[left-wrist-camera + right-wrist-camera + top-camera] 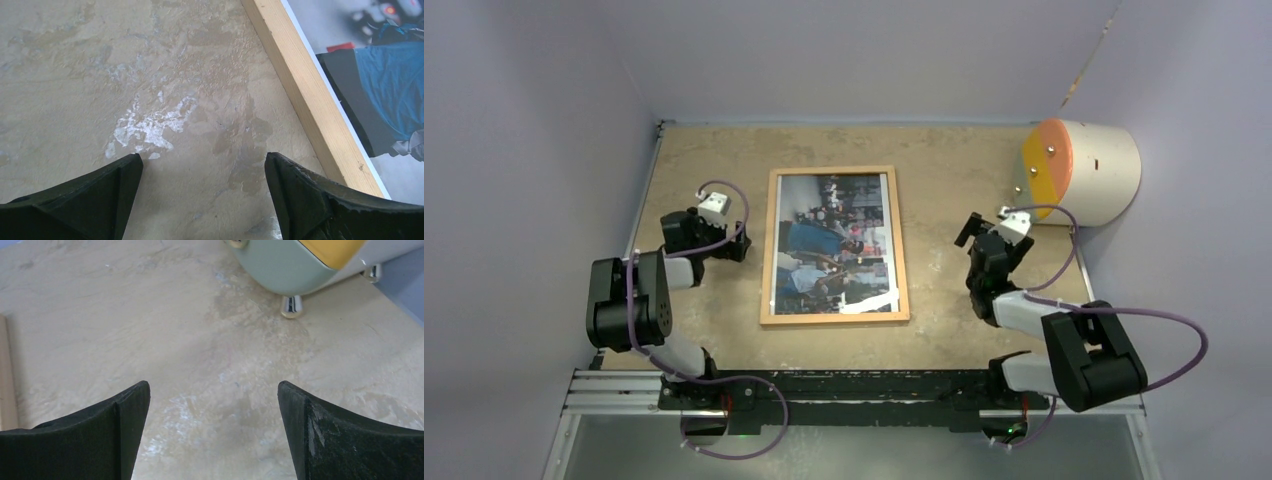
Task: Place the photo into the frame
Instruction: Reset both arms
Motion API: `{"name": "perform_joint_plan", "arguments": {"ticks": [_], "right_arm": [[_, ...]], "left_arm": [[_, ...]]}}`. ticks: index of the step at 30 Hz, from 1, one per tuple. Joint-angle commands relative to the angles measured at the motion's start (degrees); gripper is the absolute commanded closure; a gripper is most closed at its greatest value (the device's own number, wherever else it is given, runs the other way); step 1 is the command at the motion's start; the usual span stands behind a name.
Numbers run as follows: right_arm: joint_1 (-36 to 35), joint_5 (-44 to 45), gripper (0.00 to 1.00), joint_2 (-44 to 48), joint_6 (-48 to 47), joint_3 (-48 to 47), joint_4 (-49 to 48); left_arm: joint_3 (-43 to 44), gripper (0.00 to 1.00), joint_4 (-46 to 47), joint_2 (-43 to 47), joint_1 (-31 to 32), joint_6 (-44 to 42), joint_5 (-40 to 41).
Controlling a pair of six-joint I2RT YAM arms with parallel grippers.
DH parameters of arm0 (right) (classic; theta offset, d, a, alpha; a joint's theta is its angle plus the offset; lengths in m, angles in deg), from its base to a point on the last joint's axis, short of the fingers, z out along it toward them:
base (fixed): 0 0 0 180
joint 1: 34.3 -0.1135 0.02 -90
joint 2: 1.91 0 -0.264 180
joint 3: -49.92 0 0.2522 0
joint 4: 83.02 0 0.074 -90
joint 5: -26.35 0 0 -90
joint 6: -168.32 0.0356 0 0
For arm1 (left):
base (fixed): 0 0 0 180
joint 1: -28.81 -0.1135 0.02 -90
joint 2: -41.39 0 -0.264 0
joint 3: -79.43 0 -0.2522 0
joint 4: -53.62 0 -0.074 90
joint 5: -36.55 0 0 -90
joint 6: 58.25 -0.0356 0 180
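1. While the photo [834, 235] lies flat inside the frame [834, 318], both arms sit clear of it, 1 on each side.
2. The frame rests on the middle of the bench [704, 150], its long sides running away from the arm bases. Its light wooden strips close round the print on all 4 sides.
3. The photo shows people in blue, white and dark tones. A pale slanted band crosses its near right corner, and I cannot tell whether that is glare or part of the print.
4. The left tool [738, 246] sits low just left of the frame without touching it, its fingers spread wide with nothing between them.
5. From the left wrist, the left tool [202, 162] hovers over mottled bare bench [100, 75]. The frame's strip [310, 100] runs diagonally past 1 finger [320, 200], with the photo [390, 85] beyond it.
6. The right tool [969, 228] is right of the frame and well apart from it, fingers wide and empty.
7. From the right wrist, the right tool [214, 390] is over bare bench, and a sliver of the frame's wood [6, 375] shows at the left edge.
8. A white drum [1089, 170] with an orange, yellow and grey-green face lies on its side at the far right corner, near the right tool but apart from it. The right wrist view shows the drum [280, 265] and 3 of its shiny metal studs [291, 306].
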Motion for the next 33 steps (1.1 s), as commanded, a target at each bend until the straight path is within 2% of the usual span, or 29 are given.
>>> {"name": "perform_joint_plan", "arguments": {"ticks": [1,5,9,11,12,14,16,20,24,26,27,28,29,31,33], "right_arm": [[0.8,4.5,0.01,-3.0,-6.1,6.3,-23.0],[1.3,2.9,0.01,-4.9,-10.4,5.8,-26.0],[1.6,5.9,0.01,-10.4,-11.5,8.1,-37.0],[1.6,6.6,0.01,-13.3,-14.9,9.7,-45.9],[1.6,5.0,0.01,-13.4,-15.8,9.7,-47.0],[1.6,1.5,0.01,-12.7,-14.9,9.0,-41.9],[1.6,0.1,0.01,-13.2,-15.4,7.8,-40.8],[2.0,-3.5,0.01,-14.1,-16.2,4.9,-36.2],[3.1,-6.1,0.01,-14.2,-15.8,4.4,-34.9],[4.1,-11.0,0.01,-14.0,-15.4,5.7,-35.5],[4.9,-14.8,0.01,-15.8,-16.3,7.5,-38.9],[4.9,-13.6,0.01,-18.6,-19.7,9.0,-47.9],[4.5,-13.7,0.01,-18.0,-20.1,9.5,-48.0],[4.9,-18.0,0.01,-15.5,-17.2,7.0,-37.1],[6.3,-18.0,0.01,-17.3,-16.7,4.8,-36.4]], "left_arm": [[-5.2,0.0,21.8,2.1,0.1,4.1,1.3],[-7.0,0.0,24.2,3.6,1.2,3.9,2.1],[-9.6,0.0,30.1,4.0,3.0,6.2,2.8],[-9.5,0.0,30.2,3.9,4.6,6.0,5.3],[-9.6,0.0,30.0,3.9,5.2,5.6,6.4],[-10.3,0.0,30.8,4.4,6.3,5.4,7.9],[-14.4,0.0,41.5,3.1,7.5,5.3,8.7],[-16.5,0.0,48.8,-2.1,10.0,4.6,14.2],[-16.7,0.0,48.3,-1.6,10.4,5.4,18.7],[-16.4,0.0,47.5,-1.6,10.4,6.0,20.2],[-16.1,0.0,46.2,-1.3,10.4,6.0,21.1],[-16.3,0.0,46.7,-1.4,10.4,6.5,22.5],[-16.8,0.0,48.1,-1.7,10.4,7.3,24.1],[-17.8,0.0,49.3,-1.3,10.4,7.9,25.6],[-18.0,0.0,49.5,-1.2,10.4,8.0,26.3]]}}
